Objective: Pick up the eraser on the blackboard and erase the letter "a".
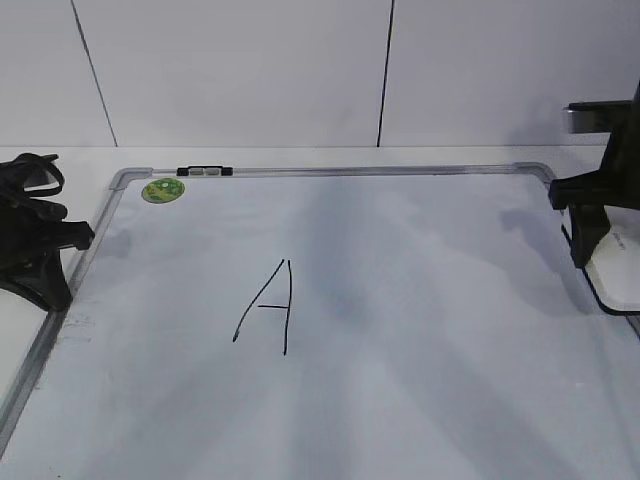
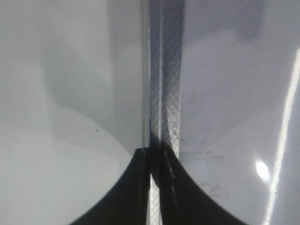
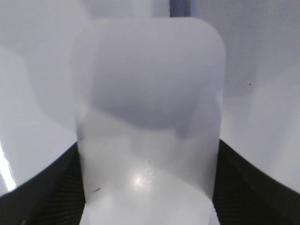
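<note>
The blackboard is a white board with a silver frame, lying flat. A tall capital "A" is drawn on it; no small letter "a" shows in any view. The eraser lies at the board's right edge, white with a dark base. In the right wrist view the eraser fills the space between my right gripper's fingers, which press both its sides. My right gripper stands over it. My left gripper is shut and empty over the board's left frame.
A round green sticker sits at the board's far left corner. A small black and grey clip is on the far frame. A white panelled wall stands behind the board.
</note>
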Robot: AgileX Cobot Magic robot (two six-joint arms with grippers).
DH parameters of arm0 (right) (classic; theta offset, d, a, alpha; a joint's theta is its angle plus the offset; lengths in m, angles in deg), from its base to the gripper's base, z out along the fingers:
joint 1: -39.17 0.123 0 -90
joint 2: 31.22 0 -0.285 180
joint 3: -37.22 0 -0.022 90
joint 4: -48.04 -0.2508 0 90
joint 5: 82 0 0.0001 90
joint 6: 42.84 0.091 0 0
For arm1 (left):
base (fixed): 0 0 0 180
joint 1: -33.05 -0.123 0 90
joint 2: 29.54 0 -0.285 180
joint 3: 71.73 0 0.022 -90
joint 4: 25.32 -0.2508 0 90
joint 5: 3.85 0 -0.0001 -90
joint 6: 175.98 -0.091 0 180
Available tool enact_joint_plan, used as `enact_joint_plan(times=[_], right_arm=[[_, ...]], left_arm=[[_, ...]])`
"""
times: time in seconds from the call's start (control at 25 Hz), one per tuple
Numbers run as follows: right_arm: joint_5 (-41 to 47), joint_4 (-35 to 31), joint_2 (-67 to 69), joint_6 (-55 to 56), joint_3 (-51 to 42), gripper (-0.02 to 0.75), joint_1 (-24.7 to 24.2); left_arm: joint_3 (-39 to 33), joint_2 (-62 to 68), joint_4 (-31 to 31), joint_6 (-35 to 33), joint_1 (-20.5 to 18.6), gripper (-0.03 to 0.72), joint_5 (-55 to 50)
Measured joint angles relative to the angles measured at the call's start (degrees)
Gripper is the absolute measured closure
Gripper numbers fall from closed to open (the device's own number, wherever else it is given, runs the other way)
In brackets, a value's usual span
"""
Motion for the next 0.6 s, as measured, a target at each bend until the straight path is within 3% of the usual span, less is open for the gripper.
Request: enact_joint_plan(times=[0.6], right_arm=[[-2.19, 0.43, 5.52, -0.74, 0.00, 0.168, 0.00]], left_arm=[[0.00, 0.00, 0.04, 0.00, 0.00, 0.673, 0.00]])
